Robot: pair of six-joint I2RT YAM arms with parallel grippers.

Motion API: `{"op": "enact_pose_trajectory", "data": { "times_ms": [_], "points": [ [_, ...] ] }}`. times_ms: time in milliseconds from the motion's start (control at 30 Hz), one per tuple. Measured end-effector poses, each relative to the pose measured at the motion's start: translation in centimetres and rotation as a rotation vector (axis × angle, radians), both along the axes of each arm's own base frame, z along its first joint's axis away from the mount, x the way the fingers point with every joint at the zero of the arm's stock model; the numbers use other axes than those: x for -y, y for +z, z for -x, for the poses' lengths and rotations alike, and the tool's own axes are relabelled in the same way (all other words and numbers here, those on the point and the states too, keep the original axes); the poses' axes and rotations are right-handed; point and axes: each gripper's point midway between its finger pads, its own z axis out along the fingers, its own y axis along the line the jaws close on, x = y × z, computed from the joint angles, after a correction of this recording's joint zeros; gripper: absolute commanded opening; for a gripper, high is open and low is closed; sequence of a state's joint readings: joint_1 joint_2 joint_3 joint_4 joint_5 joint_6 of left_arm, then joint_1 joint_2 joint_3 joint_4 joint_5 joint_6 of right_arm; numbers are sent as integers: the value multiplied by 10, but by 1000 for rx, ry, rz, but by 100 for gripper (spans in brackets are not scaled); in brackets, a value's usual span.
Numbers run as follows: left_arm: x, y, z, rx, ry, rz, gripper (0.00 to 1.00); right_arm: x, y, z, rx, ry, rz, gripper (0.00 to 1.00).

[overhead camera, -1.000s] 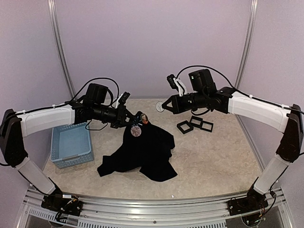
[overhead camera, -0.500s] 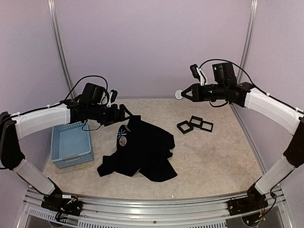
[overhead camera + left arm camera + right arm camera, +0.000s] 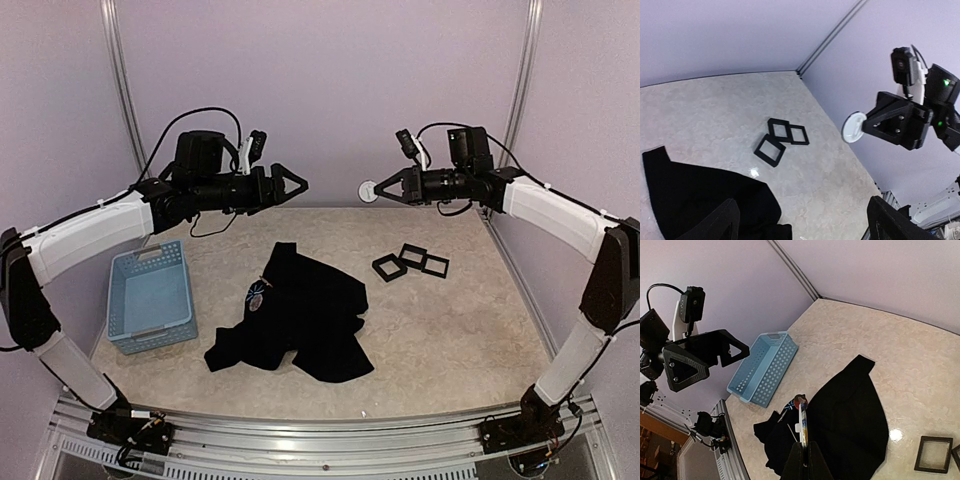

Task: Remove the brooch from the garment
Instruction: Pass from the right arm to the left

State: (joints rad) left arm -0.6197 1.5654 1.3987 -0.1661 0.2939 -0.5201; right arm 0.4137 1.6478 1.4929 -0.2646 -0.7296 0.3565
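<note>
The black garment lies crumpled on the table, a small blue mark at its neck. My right gripper is raised over the back of the table, shut on the round white brooch, well clear of the cloth. Seen edge-on in the right wrist view, the brooch stands up from the closed jaws above the garment. My left gripper hangs open and empty above the garment's far end. In the left wrist view its fingers frame the garment, with the brooch opposite.
A light-blue perforated basket stands left of the garment. Three small black square frames lie on the table to the right. Metal posts and lilac walls close off the back and both sides.
My left gripper let go of the garment, opened and rose. The cloth stayed crumpled on the table. My right gripper carried the brooch up and to the right.
</note>
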Motion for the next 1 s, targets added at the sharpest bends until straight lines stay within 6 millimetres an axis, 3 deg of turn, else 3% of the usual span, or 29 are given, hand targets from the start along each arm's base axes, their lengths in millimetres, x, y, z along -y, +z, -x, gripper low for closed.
{"op": "enact_pose_trajectory", "data": {
  "times_ms": [100, 300, 633, 867, 1000],
  "points": [
    [23, 13, 7, 18, -103, 77, 86, -11, 0, 7, -28, 90, -49, 0],
    [54, 8, 17, -45, -231, 179, 82, -19, 7, 26, -58, 217, -108, 0],
    [87, -11, 43, -167, -372, 230, 54, -26, 12, 59, -138, 388, -182, 0],
    [101, -10, 62, -183, -422, 239, 33, -33, 6, 77, -188, 454, -194, 0],
    [104, -9, 64, -181, -424, 242, 27, -37, 8, 83, -189, 482, -200, 0]
  ]
}}
